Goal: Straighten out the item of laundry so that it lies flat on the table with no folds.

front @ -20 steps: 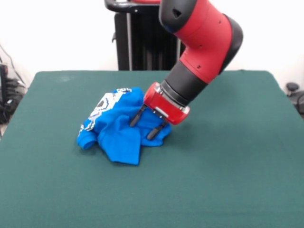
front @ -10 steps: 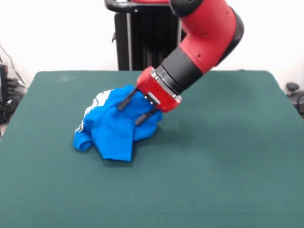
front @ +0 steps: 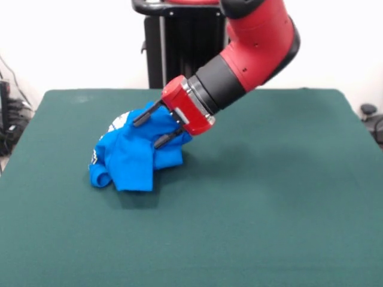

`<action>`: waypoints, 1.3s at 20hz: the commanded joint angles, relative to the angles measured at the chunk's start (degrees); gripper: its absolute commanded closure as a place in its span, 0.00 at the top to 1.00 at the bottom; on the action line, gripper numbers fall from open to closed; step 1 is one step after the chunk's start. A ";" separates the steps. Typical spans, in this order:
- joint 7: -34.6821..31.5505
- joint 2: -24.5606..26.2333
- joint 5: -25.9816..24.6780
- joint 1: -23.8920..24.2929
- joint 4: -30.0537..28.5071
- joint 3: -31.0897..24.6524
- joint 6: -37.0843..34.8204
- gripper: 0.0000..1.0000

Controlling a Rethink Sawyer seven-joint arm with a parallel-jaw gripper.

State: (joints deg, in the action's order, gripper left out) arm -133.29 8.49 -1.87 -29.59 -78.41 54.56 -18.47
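The item of laundry [front: 128, 158] is a bright blue T-shirt, bunched into a crumpled heap left of the middle of the dark green table [front: 269, 203]. A bit of its white print shows at the heap's upper left. My gripper [front: 151, 130] comes in from the right at a slant. Its two dark fingers [front: 141, 118] are spread wide open against a raised fold at the heap's top right. The rest of the shirt hangs and trails down to the table on the left.
The red and black arm [front: 251, 54] slants over the table's far middle. A black stand [front: 179, 42] rises behind the table's far edge. Dark objects sit beyond the table's left edge [front: 9, 113] and right edge [front: 371, 116].
My gripper has moved left and upward, and the shirt came with it. The heap has shifted left and stands taller and narrower than before.
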 commanded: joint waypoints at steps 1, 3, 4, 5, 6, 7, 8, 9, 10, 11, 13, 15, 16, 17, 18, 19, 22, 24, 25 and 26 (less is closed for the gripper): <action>-21.12 9.89 8.00 -2.09 0.37 -0.76 0.61 1.00; -21.72 11.51 9.66 -2.61 0.58 -0.52 1.09 1.00; -22.01 12.42 10.25 -2.94 0.77 -0.19 1.21 1.00; -22.35 13.18 11.04 -3.04 0.88 -0.08 1.74 1.00; -22.64 13.98 11.80 -3.10 0.98 0.16 2.41 1.00; -22.90 14.69 12.63 -3.23 1.03 0.45 2.94 1.00; -22.76 14.95 13.02 -3.21 1.09 0.57 3.16 1.00; -22.60 14.99 13.38 -3.18 0.98 0.45 3.35 1.00; -22.12 14.49 13.44 -2.87 0.66 -0.08 3.77 1.00; -21.41 13.79 13.34 -2.26 0.38 -1.01 4.43 1.00; -19.79 12.29 12.65 -1.18 -0.35 -2.42 5.59 1.00; -19.93 12.16 12.55 -1.66 -1.10 -1.85 5.20 1.00; -20.17 12.07 12.70 -1.76 -1.36 -1.84 5.15 1.00; -20.01 11.85 12.73 -1.67 -1.38 -1.98 5.05 1.00; -19.85 11.62 12.77 -1.57 -1.39 -2.13 4.95 1.00; -18.74 10.58 12.31 -1.01 -1.43 -3.09 5.03 1.00; -17.95 8.10 12.67 0.12 -2.09 -5.22 3.61 0.00; -17.14 5.17 12.52 0.19 -3.41 -5.71 1.08 0.00; -15.80 3.32 11.73 0.75 -3.99 -6.32 1.18 0.00; -14.07 1.39 10.73 1.52 -4.35 -6.95 1.07 0.00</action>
State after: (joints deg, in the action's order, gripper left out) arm -139.31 14.68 5.75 -29.75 -80.90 56.67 -16.15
